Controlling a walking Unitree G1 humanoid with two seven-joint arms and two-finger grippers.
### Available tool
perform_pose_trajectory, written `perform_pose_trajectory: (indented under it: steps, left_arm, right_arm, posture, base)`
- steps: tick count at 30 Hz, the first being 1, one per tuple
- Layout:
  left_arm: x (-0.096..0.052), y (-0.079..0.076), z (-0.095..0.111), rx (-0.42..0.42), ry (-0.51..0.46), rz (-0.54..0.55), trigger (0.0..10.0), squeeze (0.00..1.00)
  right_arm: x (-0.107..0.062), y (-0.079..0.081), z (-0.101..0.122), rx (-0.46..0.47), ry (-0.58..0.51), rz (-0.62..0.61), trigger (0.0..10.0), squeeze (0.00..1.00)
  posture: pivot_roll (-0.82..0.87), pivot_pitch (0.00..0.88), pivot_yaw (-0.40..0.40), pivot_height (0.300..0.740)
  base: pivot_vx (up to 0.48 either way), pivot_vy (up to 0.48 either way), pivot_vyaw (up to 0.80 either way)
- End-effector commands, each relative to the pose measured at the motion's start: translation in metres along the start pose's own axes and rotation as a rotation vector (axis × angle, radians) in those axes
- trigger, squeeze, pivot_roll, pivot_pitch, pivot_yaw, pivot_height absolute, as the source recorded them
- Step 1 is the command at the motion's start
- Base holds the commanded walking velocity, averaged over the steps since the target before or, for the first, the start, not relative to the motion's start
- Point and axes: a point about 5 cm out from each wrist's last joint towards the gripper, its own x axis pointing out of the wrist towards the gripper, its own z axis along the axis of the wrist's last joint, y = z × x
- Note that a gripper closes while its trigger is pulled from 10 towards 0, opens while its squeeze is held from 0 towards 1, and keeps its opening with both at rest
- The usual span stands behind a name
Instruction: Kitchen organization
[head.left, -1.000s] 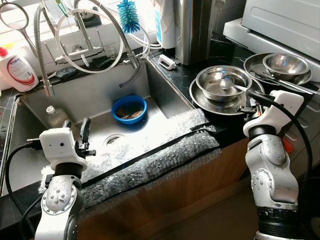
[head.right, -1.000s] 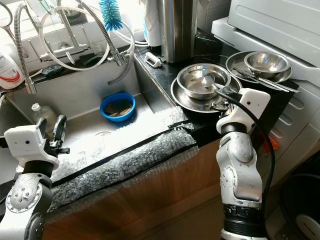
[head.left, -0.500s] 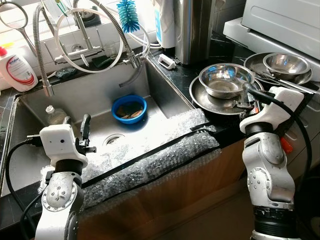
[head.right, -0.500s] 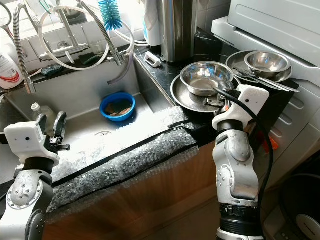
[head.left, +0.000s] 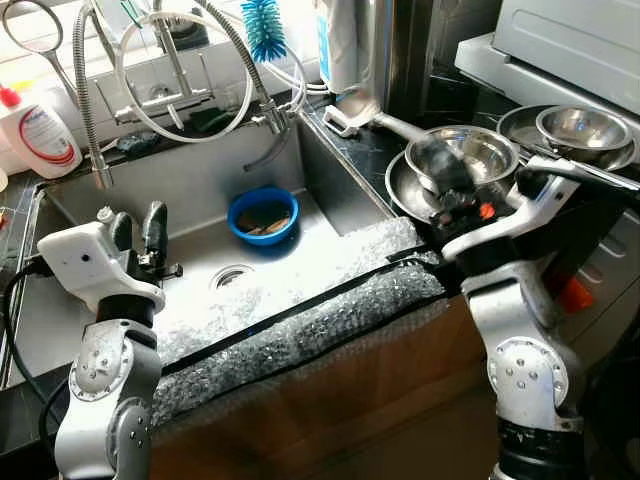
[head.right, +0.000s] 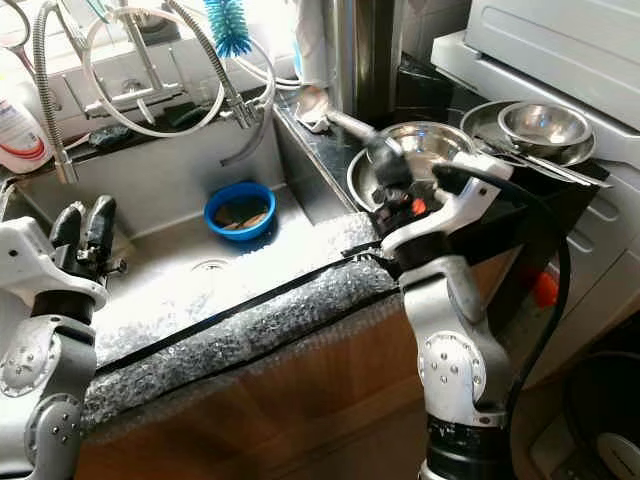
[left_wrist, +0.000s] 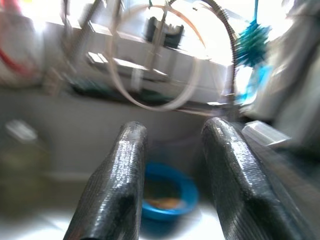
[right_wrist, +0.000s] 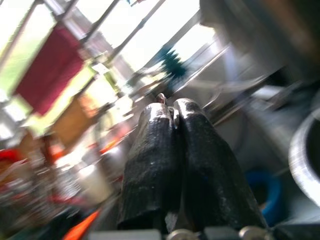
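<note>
The right hand (head.left: 437, 165) is raised above the stacked steel bowls on the dark table (head.left: 370, 150), blurred by motion. In the right wrist view its two black fingers (right_wrist: 160, 150) are seen pressed together, with a small glint of metal pinched at their tips; a long metal handle, apparently of a spoon (head.left: 395, 126), is seen running from the hand toward the back of the table. The spoon's bowl end can be made out at the far end of the handle.

The left hand (head.left: 135, 232) is held over the left part of the sink (head.left: 190, 190), its fingers (left_wrist: 120, 175) spread apart with nothing between them.

A steel bowl (head.left: 475, 150) is set inside a wider steel plate (head.left: 400, 185) just right of the sink, directly under the right hand. A second bowl (head.left: 578, 128) is stacked on another plate farther right. A blue bowl (head.left: 263, 214) with brownish remains is seen on the sink floor near the drain. A strip of bubble wrap (head.left: 300, 320) is laid along the sink's front edge. A blue bottle brush (head.left: 264, 28) is hung by the tap, and a white soap bottle (head.left: 38, 140) is stood at the far left.
</note>
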Motion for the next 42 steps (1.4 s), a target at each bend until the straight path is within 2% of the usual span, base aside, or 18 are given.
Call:
perform_pose_trajectory:
  steps: [1, 2, 3, 5, 11, 12, 13, 14, 15, 17, 19, 24, 27, 29, 33, 42]
  left_arm:
    - [0.0, -0.005, 0.003, -0.076, 0.009, -0.042, 10.0, 0.0]
    - [0.0, -0.005, 0.003, -0.076, 0.009, -0.042, 10.0, 0.0]
    - [-0.001, -0.01, 0.001, -0.115, 0.031, -0.079, 10.0, 0.0]
    - [-0.003, -0.017, -0.006, -0.113, 0.068, -0.131, 10.0, 0.0]
    - [-0.008, -0.025, -0.016, -0.27, 0.11, -0.116, 10.0, 0.0]
    - [-0.008, -0.025, -0.016, -0.27, 0.11, -0.116, 10.0, 0.0]
    - [-0.008, -0.027, -0.015, -0.358, 0.096, -0.112, 10.0, 0.0]
    - [-0.008, -0.027, -0.015, -0.396, 0.088, -0.11, 10.0, 0.0]
    - [-0.008, -0.027, -0.015, -0.396, 0.088, -0.11, 10.0, 0.0]
    - [-0.008, -0.027, -0.011, -0.475, 0.064, -0.121, 10.0, 0.0]
    - [-0.008, -0.027, -0.01, -0.483, 0.06, -0.123, 10.0, 0.0]
    - [-0.01, -0.03, -0.011, -0.497, 0.076, -0.155, 10.0, 0.0]
    - [-0.013, -0.04, -0.012, -0.557, 0.104, -0.216, 10.0, 0.0]
    - [-0.014, -0.042, -0.013, -0.56, 0.114, -0.228, 10.0, 0.0]
    - [-0.018, -0.052, -0.016, -0.58, 0.154, -0.295, 10.0, 0.0]
    - [-0.017, -0.054, -0.014, -0.596, 0.141, -0.305, 10.0, 0.0]
  right_arm:
    - [0.0, 0.015, -0.001, 0.044, 0.016, 0.106, 10.0, 0.0]
    - [0.0, 0.015, -0.001, 0.044, 0.016, 0.106, 10.0, 0.0]
    - [-0.002, 0.018, -0.002, 0.068, 0.021, 0.128, 10.0, 0.0]
    - [-0.006, 0.022, -0.005, 0.124, 0.025, 0.153, 10.0, 0.0]
    - [-0.015, 0.018, -0.009, 0.246, 0.029, 0.124, 10.0, 0.0]
    - [-0.015, 0.018, -0.009, 0.246, 0.029, 0.124, 10.0, 0.0]
    - [-0.018, 0.017, -0.012, 0.326, 0.015, 0.112, 10.0, 0.0]
    - [-0.02, 0.018, -0.013, 0.362, 0.01, 0.109, 10.0, 0.0]
    - [-0.02, 0.018, -0.013, 0.362, 0.01, 0.109, 10.0, 0.0]
    - [-0.026, 0.02, -0.022, 0.408, 0.029, 0.1, 10.0, 0.0]
    - [-0.027, 0.019, -0.023, 0.411, 0.035, 0.095, 10.0, 0.0]
    - [-0.031, 0.018, -0.03, 0.512, 0.028, 0.039, 10.0, 0.0]
    - [-0.033, 0.016, -0.033, 0.557, 0.033, 0.008, 10.0, 0.0]
    - [-0.033, 0.016, -0.033, 0.569, 0.035, 0.012, 10.0, 0.0]
    - [-0.031, 0.026, -0.038, 0.618, 0.076, 0.055, 10.0, 0.0]
    - [-0.036, 0.036, -0.044, 0.639, 0.175, 0.079, 10.0, 0.0]
  posture:
    - [-0.16, 0.074, 0.112, 0.74]
    - [-0.16, 0.074, 0.112, 0.74]
    - [-0.16, 0.073, 0.113, 0.74]
    - [-0.16, 0.073, 0.112, 0.74]
    - [-0.16, 0.074, 0.11, 0.74]
    - [-0.16, 0.074, 0.11, 0.74]
    - [-0.16, 0.073, 0.109, 0.74]
    - [-0.16, 0.073, 0.108, 0.74]
    - [-0.16, 0.073, 0.108, 0.74]
    - [-0.16, 0.067, 0.108, 0.74]
    - [-0.16, 0.067, 0.108, 0.74]
    - [-0.16, 0.059, 0.105, 0.74]
    - [-0.16, 0.052, 0.104, 0.74]
    - [-0.16, 0.052, 0.104, 0.74]
    - [-0.16, 0.044, 0.102, 0.74]
    - [-0.17, 0.049, 0.098, 0.74]
  base:
    - [0.0, 0.0, 0.0]
    - [0.0, 0.0, 0.0]
    - [0.0, 0.0, 0.0]
    - [0.0, 0.0, 0.0]
    - [0.0, 0.0, 0.0]
    - [0.0, 0.0, 0.0]
    - [0.0, 0.0, 0.0]
    - [0.0, 0.0, 0.0]
    - [0.0, 0.0, 0.0]
    - [0.0, 0.0, 0.0]
    - [0.0, 0.0, 0.0]
    - [0.0, 0.0, 0.0]
    - [0.0, 0.0, 0.0]
    - [0.0, 0.0, 0.0]
    - [0.0, 0.0, 0.0]
    - [0.0, 0.0, 0.0]
